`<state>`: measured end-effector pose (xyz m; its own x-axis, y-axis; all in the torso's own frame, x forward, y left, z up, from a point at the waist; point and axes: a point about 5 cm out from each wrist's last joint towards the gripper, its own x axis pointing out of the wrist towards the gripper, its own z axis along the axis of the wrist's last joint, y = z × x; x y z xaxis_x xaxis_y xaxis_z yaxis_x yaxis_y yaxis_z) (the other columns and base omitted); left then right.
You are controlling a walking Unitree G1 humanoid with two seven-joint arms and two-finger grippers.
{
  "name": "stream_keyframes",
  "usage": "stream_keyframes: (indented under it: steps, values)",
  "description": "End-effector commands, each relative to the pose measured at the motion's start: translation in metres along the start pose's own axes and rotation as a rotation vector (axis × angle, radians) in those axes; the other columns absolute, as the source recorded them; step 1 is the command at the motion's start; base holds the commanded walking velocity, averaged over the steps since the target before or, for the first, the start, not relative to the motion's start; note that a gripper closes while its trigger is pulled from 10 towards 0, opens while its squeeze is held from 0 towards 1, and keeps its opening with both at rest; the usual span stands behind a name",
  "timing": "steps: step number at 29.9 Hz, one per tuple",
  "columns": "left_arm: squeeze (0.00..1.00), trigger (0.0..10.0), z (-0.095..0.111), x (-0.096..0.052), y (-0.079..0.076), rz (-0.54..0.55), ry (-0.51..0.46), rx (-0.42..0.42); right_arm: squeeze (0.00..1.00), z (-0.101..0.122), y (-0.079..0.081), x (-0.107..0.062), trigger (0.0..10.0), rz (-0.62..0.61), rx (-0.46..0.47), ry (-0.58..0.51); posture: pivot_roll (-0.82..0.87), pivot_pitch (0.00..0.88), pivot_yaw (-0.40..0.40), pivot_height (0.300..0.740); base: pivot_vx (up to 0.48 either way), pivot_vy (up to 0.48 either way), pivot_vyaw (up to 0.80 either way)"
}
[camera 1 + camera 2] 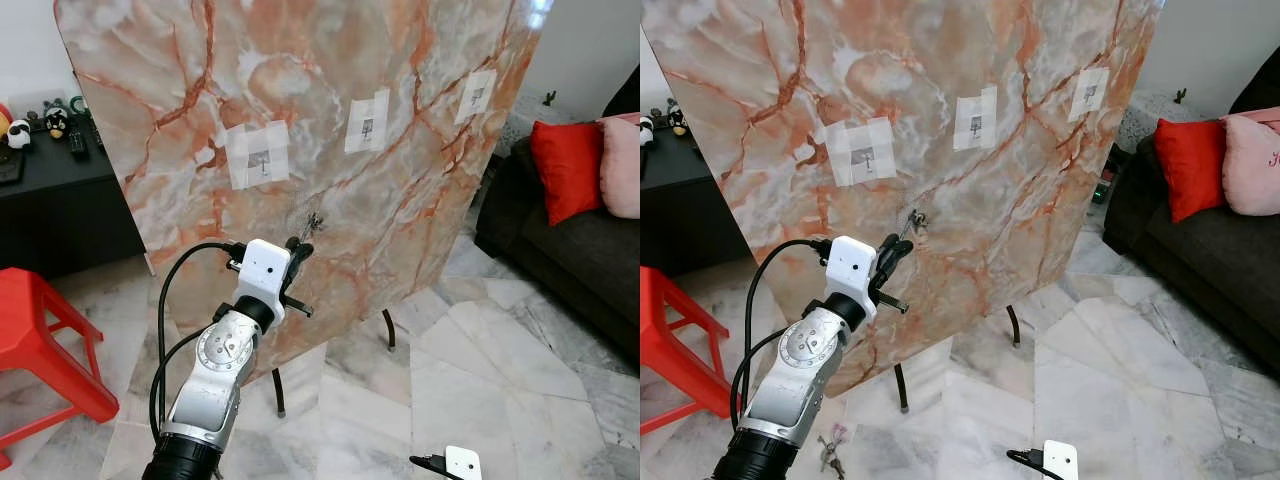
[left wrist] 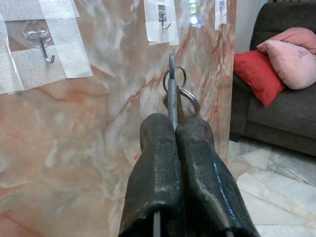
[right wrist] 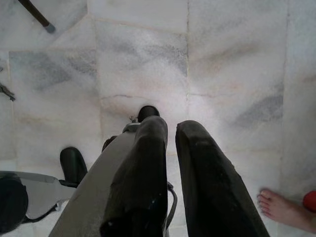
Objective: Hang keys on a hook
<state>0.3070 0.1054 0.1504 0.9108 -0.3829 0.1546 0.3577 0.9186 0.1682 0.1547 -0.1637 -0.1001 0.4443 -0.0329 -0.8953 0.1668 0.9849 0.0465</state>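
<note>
Item: keys (image 2: 172, 84), a small metal bunch on split rings, held up in front of a tilted marble-patterned board (image 1: 330, 90), below the row of taped hooks and not yet on any of them. Holder: left claw (image 2: 174, 129), fingers pressed fully together on the lower part of a key, so that its top and the rings (image 2: 183, 94) stand clear above the fingertips. Nearest hook (image 2: 42, 42): a small wire hook on a clear pad under white tape, up and to the left of the keys as the head views show it; a second hook (image 2: 165, 17) sits further along the board and a third hook (image 1: 476, 96) near its far edge. Handling, as judged: light, rigid and hard, smooth enough to pivot or slip in a flat pinch, with rings that may swing; the present hold seems sound, since it leaves a ring open to catch the hook tip. Right claw (image 3: 170, 148): idle, hanging low over the marble floor (image 3: 222, 59), fingers slightly parted and holding nothing. Also present: a person's bare foot (image 3: 279, 207) on the floor, a red stool (image 1: 40, 340), a dark sofa (image 1: 590, 250) with a red cushion (image 1: 565, 165).
</note>
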Motion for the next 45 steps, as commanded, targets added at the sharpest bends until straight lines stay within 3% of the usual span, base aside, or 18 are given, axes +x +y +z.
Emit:
stream_keyframes:
  steps: [1,18,45]
  values:
    - [0.00,10.0,0.001,0.002,-0.004,-0.012,-0.008,0.001,0.00,0.003,-0.005,0.000,10.0,-0.011,-0.021,-0.009,0.07,0.000,-0.076,0.740,0.255,0.000,0.00]
    - [0.00,10.0,0.000,0.002,-0.003,-0.003,-0.011,0.001,0.00,0.003,-0.006,0.000,10.0,-0.013,-0.030,-0.010,0.08,0.000,-0.084,0.740,0.279,0.000,0.16]
    - [0.00,10.0,-0.003,-0.007,-0.019,-0.137,-0.013,-0.023,0.00,0.003,-0.006,0.000,10.0,-0.008,-0.060,-0.008,0.08,0.000,-0.081,0.740,0.000,0.000,0.00]
